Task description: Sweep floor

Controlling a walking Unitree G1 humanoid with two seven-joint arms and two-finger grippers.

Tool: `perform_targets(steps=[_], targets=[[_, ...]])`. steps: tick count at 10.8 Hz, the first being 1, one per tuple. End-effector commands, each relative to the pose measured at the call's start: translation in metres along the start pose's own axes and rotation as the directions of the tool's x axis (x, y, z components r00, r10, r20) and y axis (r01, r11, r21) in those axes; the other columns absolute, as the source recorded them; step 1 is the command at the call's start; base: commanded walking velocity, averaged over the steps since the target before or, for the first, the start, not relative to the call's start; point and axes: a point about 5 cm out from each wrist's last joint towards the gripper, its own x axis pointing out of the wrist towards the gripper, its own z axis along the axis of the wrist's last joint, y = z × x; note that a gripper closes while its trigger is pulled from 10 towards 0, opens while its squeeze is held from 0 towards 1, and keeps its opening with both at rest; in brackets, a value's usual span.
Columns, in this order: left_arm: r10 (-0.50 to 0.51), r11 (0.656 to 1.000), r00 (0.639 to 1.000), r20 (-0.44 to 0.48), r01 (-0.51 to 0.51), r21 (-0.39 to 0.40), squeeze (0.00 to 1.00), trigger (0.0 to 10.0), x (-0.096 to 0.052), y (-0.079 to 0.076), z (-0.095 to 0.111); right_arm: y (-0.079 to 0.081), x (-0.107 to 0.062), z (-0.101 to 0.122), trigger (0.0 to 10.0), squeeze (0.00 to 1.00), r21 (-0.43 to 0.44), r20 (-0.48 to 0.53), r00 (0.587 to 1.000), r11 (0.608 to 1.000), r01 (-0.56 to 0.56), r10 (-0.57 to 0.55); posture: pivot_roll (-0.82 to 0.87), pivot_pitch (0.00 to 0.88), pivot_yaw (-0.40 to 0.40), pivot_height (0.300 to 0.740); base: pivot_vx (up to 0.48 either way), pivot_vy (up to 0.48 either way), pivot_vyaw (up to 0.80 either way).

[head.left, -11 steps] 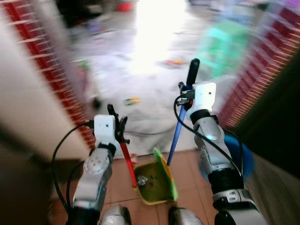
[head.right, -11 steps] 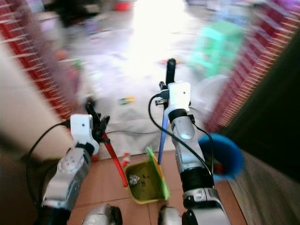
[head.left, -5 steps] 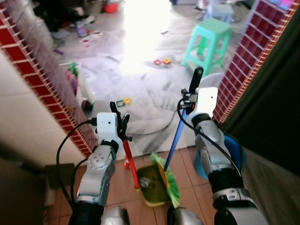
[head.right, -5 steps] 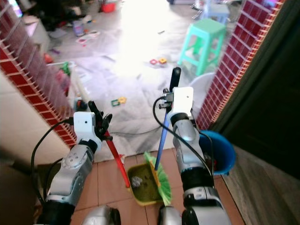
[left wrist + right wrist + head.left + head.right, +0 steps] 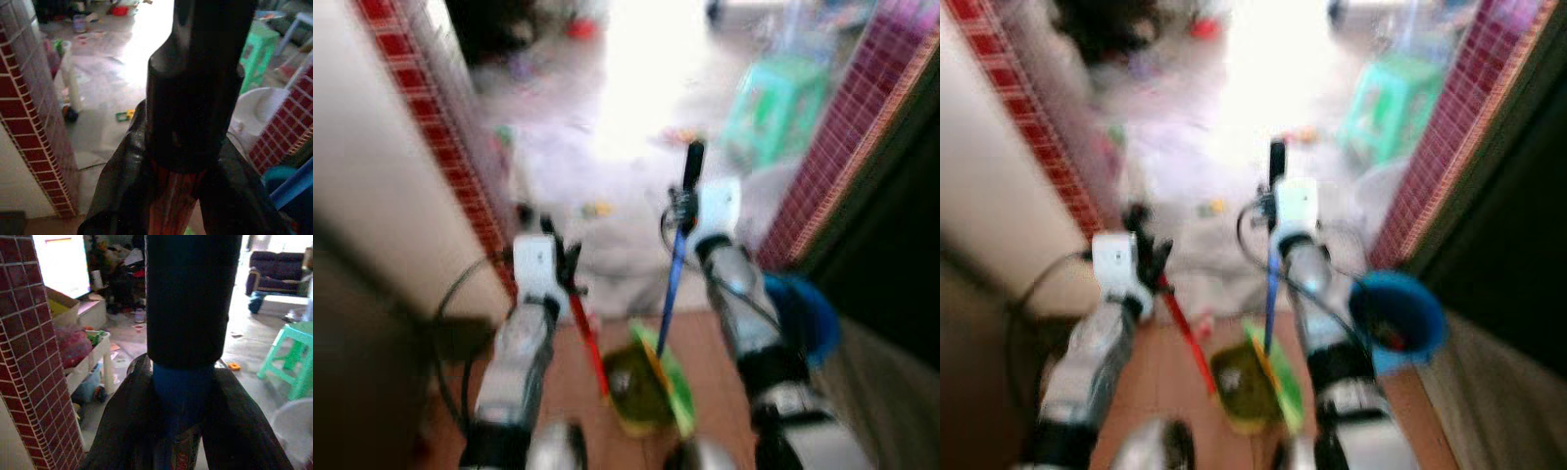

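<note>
Left eye view, blurred: I hold my left hand (image 5: 560, 262) clamped on the red handle (image 5: 587, 343) of the yellow-green dustpan (image 5: 641, 387), which sits on the brown tiled floor (image 5: 578, 367) between my two arms, while my right hand (image 5: 690, 201) is closed around the blue broom handle (image 5: 672, 284) just below its black grip (image 5: 188, 293), the green bristles (image 5: 671, 377) resting at the dustpan's edge. Both wrist views show black fingers (image 5: 122, 191) pressed against their handles. A blue bucket (image 5: 1396, 313) stands just beside my right arm, at the foot of a red-tiled wall (image 5: 842, 166); a matching red-tiled wall edge (image 5: 450, 137) flanks my left. Between them opens a brightly lit grey floor (image 5: 626, 176) with small toys (image 5: 123, 116) scattered across it and a green plastic stool (image 5: 288, 352) off to the right. Farther back I make out a dark sofa (image 5: 276, 267) and cluttered boxes (image 5: 73, 308).
</note>
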Motion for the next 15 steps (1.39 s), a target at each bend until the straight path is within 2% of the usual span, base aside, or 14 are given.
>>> perform_targets(steps=[1, 2, 3, 4, 6, 7, 9, 11, 15], targets=[[-0.029, 0.999, 0.996, 0.086, 0.033, -0.041, 0.00, 10.0, 0.004, -0.011, 0.018, 0.001, 0.002, 0.003, 10.0, 0.00, 0.003, 0.014, 1.000, 1.000, -0.004, 0.004, -0.04, 0.000, 0.022, 0.740, 0.000, 0.000, 0.00], [-0.025, 0.999, 0.996, 0.082, 0.029, -0.043, 0.00, 10.0, 0.003, -0.011, 0.016, 0.000, 0.002, 0.006, 10.0, 0.00, -0.044, 0.046, 0.999, 0.999, -0.002, 0.004, -0.05, 0.000, 0.020, 0.740, 0.000, 0.000, 0.00], [-0.024, 0.999, 0.997, 0.078, 0.028, -0.044, 0.00, 10.0, 0.003, -0.011, 0.014, 0.002, 0.000, 0.000, 10.0, 0.00, -0.012, -0.024, 0.998, 0.998, -0.058, 0.058, -0.05, 0.000, 0.013, 0.740, 0.000, 0.000, 0.00], [-0.025, 0.998, 0.997, 0.078, 0.029, -0.046, 0.00, 10.0, 0.003, -0.011, 0.014, 0.002, -0.004, -0.006, 10.0, 0.00, 0.004, -0.034, 0.996, 0.997, -0.083, 0.083, -0.05, 0.000, 0.013, 0.740, 0.000, 0.000, 0.00], [-0.018, 0.999, 0.996, 0.085, 0.022, -0.050, 0.00, 10.0, 0.003, -0.010, 0.017, -0.003, -0.006, -0.004, 10.0, 0.00, -0.010, 0.001, 0.999, 0.999, -0.041, 0.041, -0.04, 0.000, 0.019, 0.740, 0.000, 0.000, 0.00], [-0.005, 0.999, 0.997, 0.080, 0.008, -0.043, 0.00, 10.0, 0.004, -0.005, 0.016, -0.004, -0.006, -0.001, 10.0, 0.00, 0.003, 0.010, 0.999, 0.999, -0.045, 0.045, -0.05, 0.000, 0.026, 0.740, 0.000, 0.000, 0.00], [-0.001, 0.999, 0.997, 0.083, 0.004, -0.040, 0.00, 10.0, 0.006, -0.004, 0.018, -0.004, -0.004, 0.000, 10.0, 0.00, 0.089, -0.004, 0.999, 0.995, -0.042, 0.043, -0.05, 0.000, 0.029, 0.740, 0.000, 0.000, 0.00], [0.010, 0.999, 0.996, 0.088, -0.005, -0.052, 0.00, 10.0, 0.006, -0.005, 0.018, -0.004, -0.002, 0.001, 10.0, 0.00, 0.093, -0.014, 0.999, 0.995, -0.045, 0.047, -0.05, 0.000, 0.024, 0.740, 0.000, 0.000, 0.00], [0.038, 0.998, 0.993, 0.108, -0.031, -0.059, 0.00, 10.0, 0.004, -0.005, 0.021, -0.008, -0.004, -0.001, 10.0, 0.00, 0.073, -0.028, 0.998, 0.996, -0.048, 0.050, -0.06, 0.000, 0.019, 0.740, 0.000, 0.000, -0.80]])
